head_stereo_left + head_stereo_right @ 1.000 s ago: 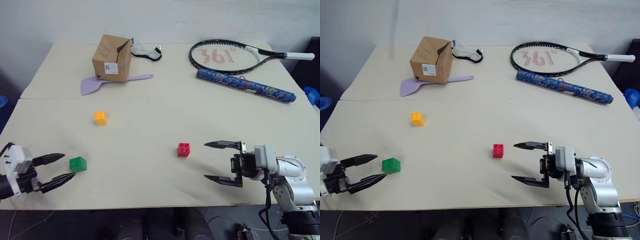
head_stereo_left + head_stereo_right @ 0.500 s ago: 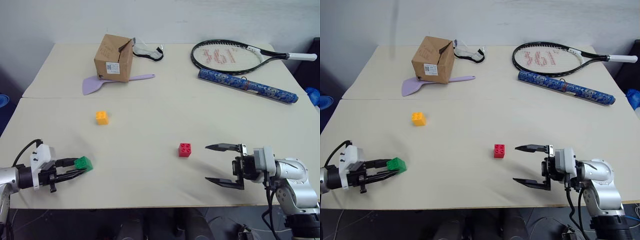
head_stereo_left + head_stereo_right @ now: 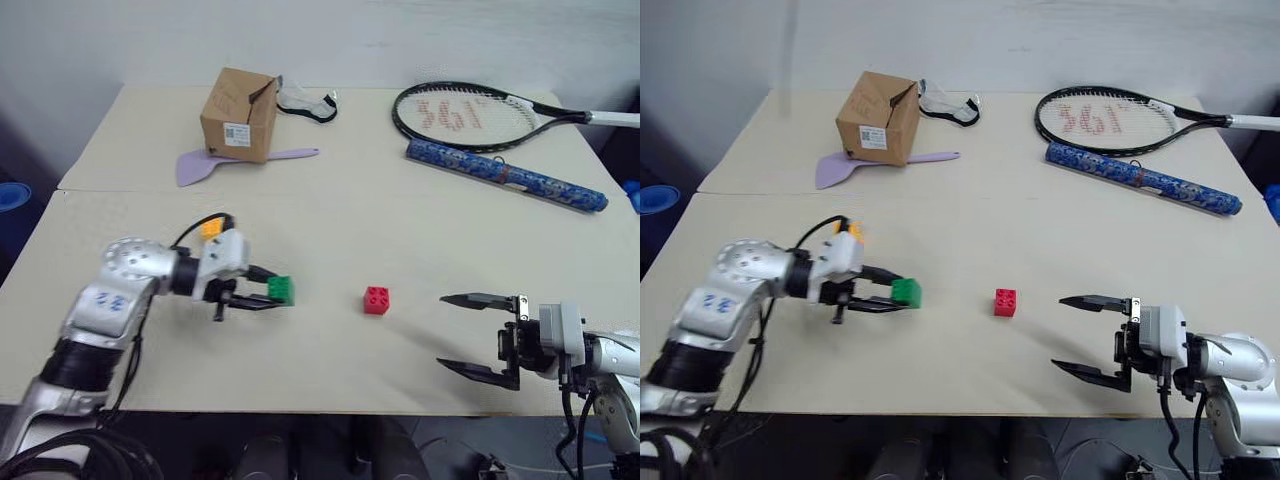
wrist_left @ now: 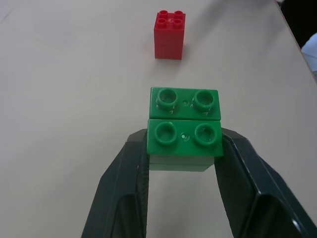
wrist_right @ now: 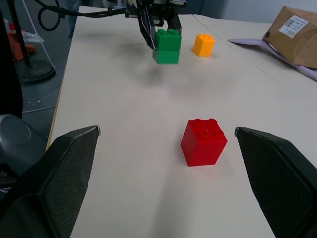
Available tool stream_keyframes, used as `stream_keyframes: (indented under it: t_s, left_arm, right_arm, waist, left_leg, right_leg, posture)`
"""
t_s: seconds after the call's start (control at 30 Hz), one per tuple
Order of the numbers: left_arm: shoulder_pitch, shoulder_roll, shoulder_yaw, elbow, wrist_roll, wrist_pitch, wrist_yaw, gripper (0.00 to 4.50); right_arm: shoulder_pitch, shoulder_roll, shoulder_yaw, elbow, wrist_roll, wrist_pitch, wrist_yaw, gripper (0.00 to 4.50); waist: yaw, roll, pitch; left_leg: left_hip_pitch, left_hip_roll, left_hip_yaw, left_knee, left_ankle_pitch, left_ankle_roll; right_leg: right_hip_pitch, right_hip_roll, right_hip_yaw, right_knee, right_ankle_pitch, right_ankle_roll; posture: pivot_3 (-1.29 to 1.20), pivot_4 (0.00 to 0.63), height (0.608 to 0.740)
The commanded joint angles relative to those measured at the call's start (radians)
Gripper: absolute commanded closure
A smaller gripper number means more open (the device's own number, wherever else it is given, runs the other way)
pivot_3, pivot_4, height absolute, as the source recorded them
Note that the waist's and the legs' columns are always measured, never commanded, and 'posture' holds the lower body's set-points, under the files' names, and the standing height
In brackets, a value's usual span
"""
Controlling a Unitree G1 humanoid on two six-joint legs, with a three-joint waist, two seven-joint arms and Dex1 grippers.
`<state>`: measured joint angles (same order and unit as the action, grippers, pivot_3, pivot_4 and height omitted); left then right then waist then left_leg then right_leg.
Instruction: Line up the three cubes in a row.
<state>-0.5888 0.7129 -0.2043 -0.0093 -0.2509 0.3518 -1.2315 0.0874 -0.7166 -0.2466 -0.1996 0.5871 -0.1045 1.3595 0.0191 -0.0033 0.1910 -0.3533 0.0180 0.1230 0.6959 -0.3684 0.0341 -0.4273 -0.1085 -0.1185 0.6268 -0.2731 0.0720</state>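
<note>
A pale beige table is filling most of the left eye frame, with a seam running across it in the upper half and a white wall sitting behind along the top edge. Dark floor is showing past the left table edge, with a blue object peeking in at the far left.

Upper left: a brown cardboard box is standing with its flap open, a lilac spatula lying just in front of it, and goggles lying just right of the box.

Centre left: the left gripper is reaching in from the lower left, fingers clamped on the green cube; the right wrist view is showing that cube lifted just above the table. The orange-yellow cube is sitting just behind the left wrist, partly hidden by it.

Centre: the red cube is resting on the table, right of the green one and apart from it.

Upper right: a tennis racket is lying flat, and a blue patterned roll is lying just in front of it.

Lower right: the right gripper is hovering near the front table edge, fingers spread wide and holding nothing, pointing toward the red cube, well clear of it.
</note>
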Motion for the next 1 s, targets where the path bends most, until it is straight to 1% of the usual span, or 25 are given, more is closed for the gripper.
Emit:
stream_keyframes:
  t_s: [0.03, 0.13, 0.3, 0.5, 0.57, 0.63, 0.7, 0.73, 0.9, 0.93, 1.0]
  left_arm:
    - [-0.063, -0.019, -0.091, 0.08, 0.104, -0.03, -0.001, 3.0]
    - [-0.094, -0.053, -0.116, 0.136, 0.134, -0.037, 0.01, 3.0]
    - [-0.11, -0.099, -0.137, 0.153, 0.148, -0.038, -0.002, 3.0]
    - [-0.114, -0.118, -0.145, 0.184, 0.201, -0.092, 0.029, 3.0]
    - [-0.108, -0.12, -0.135, 0.18, 0.196, -0.091, 0.031, 2.28]
    - [-0.095, -0.117, -0.11, 0.158, 0.175, -0.092, 0.029, 1.75]
    - [-0.059, -0.099, -0.064, 0.124, 0.137, -0.133, 0.019, 1.09]
    - [-0.035, -0.083, -0.041, 0.103, 0.115, -0.148, 0.005, 0.89]
    - [0.158, 0.021, 0.177, -0.018, -0.019, -0.137, 0.008, 0.89]
    - [0.214, 0.041, 0.238, -0.036, -0.054, -0.146, 0.005, 0.89]
    - [0.338, 0.047, 0.391, -0.05, -0.123, -0.17, 0.036, 0.89]
  right_arm:
    - [0.02, 0.007, -0.026, -0.058, 0.019, 0.001, -0.037, 0.0]
    - [0.039, 0.009, -0.03, -0.074, 0.018, -0.002, -0.059, 0.0]
    - [0.067, 0.015, -0.027, -0.093, 0.015, -0.011, -0.088, 0.0]
    - [0.073, 0.022, -0.009, -0.101, 0.011, -0.012, -0.103, 0.0]
    - [0.06, 0.023, 0.001, -0.095, 0.01, -0.011, -0.103, 0.0]
    - [0.047, 0.025, 0.01, -0.086, 0.01, -0.01, -0.1, 0.0]
    - [0.03, 0.027, 0.018, -0.074, 0.011, -0.01, -0.093, 0.0]
    - [0.024, 0.029, 0.022, -0.071, 0.011, -0.009, -0.091, 0.0]
    - [-0.021, 0.043, 0.038, -0.039, 0.026, 0.004, -0.093, 0.0]
    - [-0.028, 0.046, 0.043, -0.035, 0.029, 0.005, -0.09, 0.0]
    - [-0.042, 0.061, 0.052, -0.031, 0.036, 0.009, -0.09, 0.0]
  waist:
    - [-0.001, 0.0, 0.0]
    - [0.001, 0.0, 0.0]
    - [0.007, 0.0, 0.0]
    - [0.006, 0.0, 0.0]
    - [0.006, 0.0, 0.0]
    - [0.005, 0.0, 0.0]
    - [0.005, 0.0, 0.0]
    - [0.003, 0.0, 0.0]
    - [-0.012, 0.0, 0.0]
    - [-0.017, 0.0, 0.0]
    - [-0.021, 0.0, 0.0]
  left_leg:
    - [0.0, 0.0, 0.0, 0.0, 0.0, 0.0]
    - [0.0, 0.0, 0.0, 0.001, 0.0, 0.0]
    - [-0.001, 0.0, -0.001, 0.003, 0.001, 0.001]
    - [-0.001, -0.001, -0.002, 0.003, 0.001, 0.002]
    - [-0.001, -0.001, -0.002, 0.003, 0.001, 0.002]
    - [-0.001, -0.001, -0.002, 0.004, 0.001, 0.002]
    - [-0.001, -0.001, -0.002, 0.003, 0.001, 0.002]
    - [-0.001, -0.001, -0.002, 0.003, 0.001, 0.002]
    - [-0.001, 0.002, -0.003, 0.003, 0.001, 0.002]
    - [-0.001, 0.001, -0.003, 0.003, 0.001, 0.002]
    - [-0.001, 0.002, -0.003, 0.003, 0.001, 0.002]
  right_leg:
    - [0.0, 0.0, 0.001, 0.0, 0.0, 0.0]
    - [0.0, 0.0, 0.001, -0.001, 0.0, 0.0]
    - [0.0, -0.003, 0.0, -0.001, 0.0, 0.0]
    - [0.001, -0.004, 0.0, -0.001, 0.001, 0.001]
    - [0.001, -0.004, 0.0, -0.001, 0.001, 0.001]
    - [0.001, -0.005, 0.0, -0.001, 0.001, 0.001]
    - [0.001, -0.005, 0.0, -0.001, 0.001, 0.001]
    - [0.001, -0.005, 0.0, -0.001, 0.001, 0.001]
    - [0.001, -0.005, -0.001, -0.001, 0.0, 0.001]
    - [0.001, -0.005, -0.001, -0.001, 0.0, 0.001]
    - [0.001, -0.006, -0.001, -0.001, 0.0, 0.001]
  posture:
    - [0.0, 0.15, 0.74]
    - [0.0, 0.15, 0.74]
    - [0.0, 0.15, 0.74]
    - [0.0, 0.15, 0.74]
    - [0.0, 0.15, 0.74]
    - [0.0, 0.15, 0.74]
    - [0.0, 0.15, 0.74]
    - [0.0, 0.15, 0.74]
    - [0.0, 0.15, 0.74]
    - [0.0, 0.15, 0.74]
    - [0.0, 0.15, 0.74]
